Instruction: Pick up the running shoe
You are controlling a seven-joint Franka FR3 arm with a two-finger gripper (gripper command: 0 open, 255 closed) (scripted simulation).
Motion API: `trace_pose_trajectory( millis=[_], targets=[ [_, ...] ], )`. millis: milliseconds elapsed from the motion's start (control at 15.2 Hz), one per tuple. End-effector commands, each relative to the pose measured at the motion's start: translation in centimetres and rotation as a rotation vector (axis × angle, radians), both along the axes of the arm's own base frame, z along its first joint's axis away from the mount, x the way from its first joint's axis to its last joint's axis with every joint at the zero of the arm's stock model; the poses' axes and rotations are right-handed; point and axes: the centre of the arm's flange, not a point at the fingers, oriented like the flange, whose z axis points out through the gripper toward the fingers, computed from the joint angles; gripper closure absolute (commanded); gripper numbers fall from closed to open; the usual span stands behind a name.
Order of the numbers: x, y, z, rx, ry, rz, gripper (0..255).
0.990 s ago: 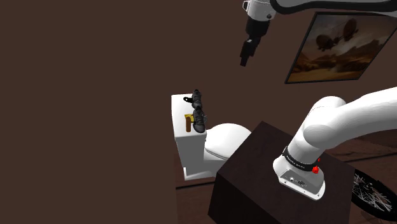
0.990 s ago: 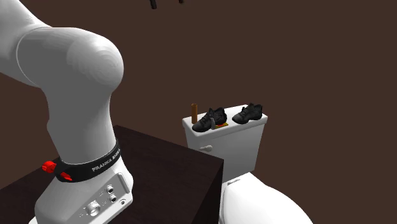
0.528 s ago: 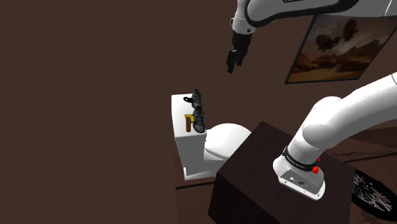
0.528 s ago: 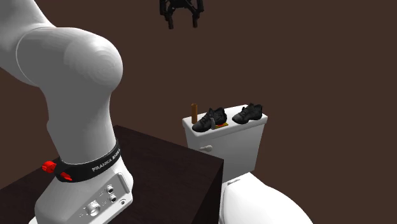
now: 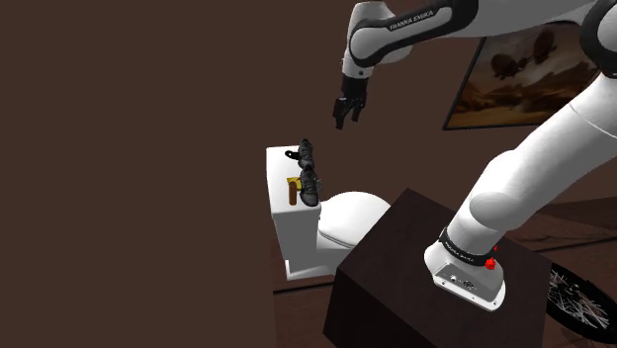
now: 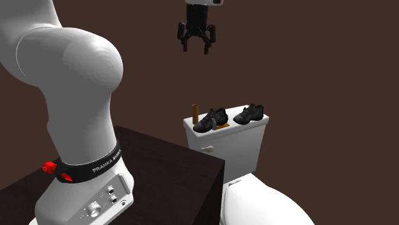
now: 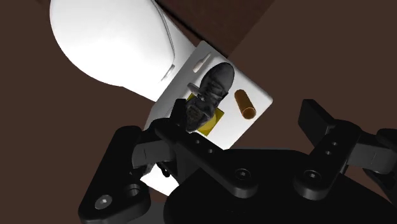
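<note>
Dark brown wall behind toilet tank. Running shoe sits on tank lid. Gripper well above tank, fingers spread, likely readied for descent.

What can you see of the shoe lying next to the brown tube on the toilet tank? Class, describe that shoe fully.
The shoe is black with grey touches, low-cut and laced. It stands upright on its sole on top of the white toilet tank, with its toe end by the brown tube and its heel end at a flat yellow thing. A second shoe sits apart from it. Nothing holds it: the gripper hangs above, fingers open.
</note>
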Motion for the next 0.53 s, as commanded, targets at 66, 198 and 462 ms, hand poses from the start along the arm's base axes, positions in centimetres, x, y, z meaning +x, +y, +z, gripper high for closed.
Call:
trace_pose_trajectory(
  millis=[66,198,462],
  targets=[
    [2.6,-1.4,-3.3,0.04,0.022,-0.035,0],
    [4.1,-2.1,-5.6,0.066,0.038,-0.058,0],
    [7.1,-3.6,-10.3,0.12,0.068,-0.104,0]
  ],
)
